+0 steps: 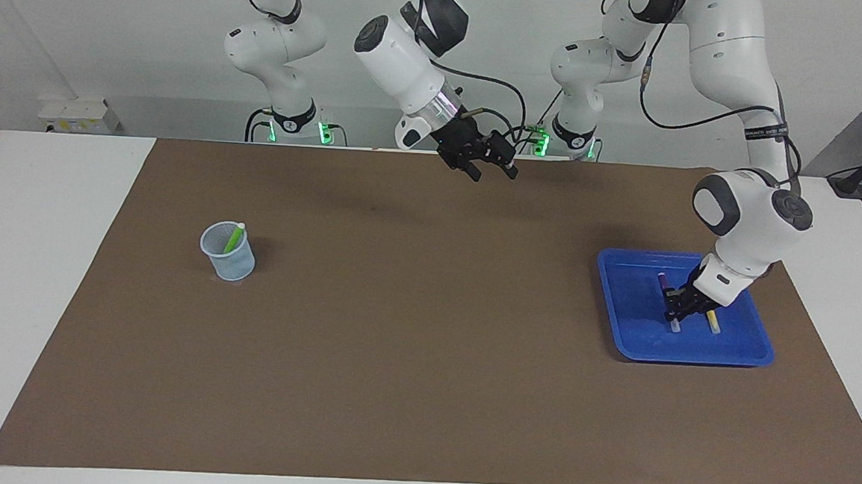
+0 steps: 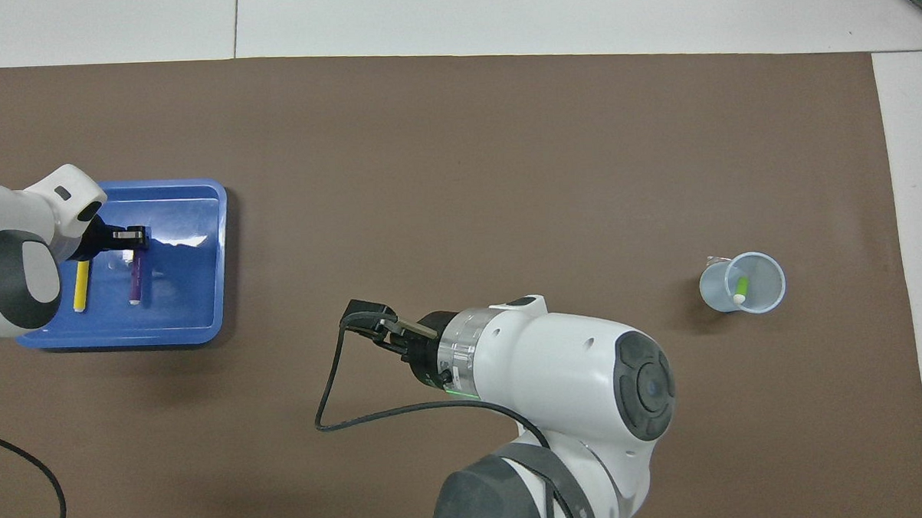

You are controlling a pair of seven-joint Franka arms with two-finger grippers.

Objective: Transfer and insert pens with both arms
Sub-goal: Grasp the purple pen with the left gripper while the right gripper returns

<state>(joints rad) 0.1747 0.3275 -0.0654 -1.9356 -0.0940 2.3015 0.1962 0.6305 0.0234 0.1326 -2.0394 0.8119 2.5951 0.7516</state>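
Status: the left end effector (image 1: pixel 680 311) is down in the blue tray (image 1: pixel 625 314) at the left arm's end of the tabletop. Its fingers are clenched, and they look clamped on the purple pen (image 1: pixel 664 285). We can't confirm that the pen is off the tray floor.

The yellow pen (image 1: pixel 712 321) lies just beside it in the same tray, roughly parallel. From the overhead view the fingers appear clear of it.

The green pen (image 1: pixel 234 238) stands tilted in the pale blue cup (image 1: pixel 227 252) toward the right arm's end, so we count one of three as inserted.

The right end effector (image 1: pixel 489 167) is released and empty, up in the air over the edge of the brown mat (image 1: pixel 424 346) nearest the robots, about mid-table. We read that as staging for a handover.

Step in hand: lift the purple pen out and pass it across.

- Lift straight up first, then translate. Any sideways drag could roll the yellow pen or catch the tray rim.
- The grip looks to sit near one end, so expect the pen to droop or pivot. Keep the motion slow and avoid wrist snaps.
- At handover, present the free length to the right end effector, and don't release until it has closed.
- The cup is light and already holds a leaning pen. Insert near-vertical into the open part of the mouth, or it may tip.
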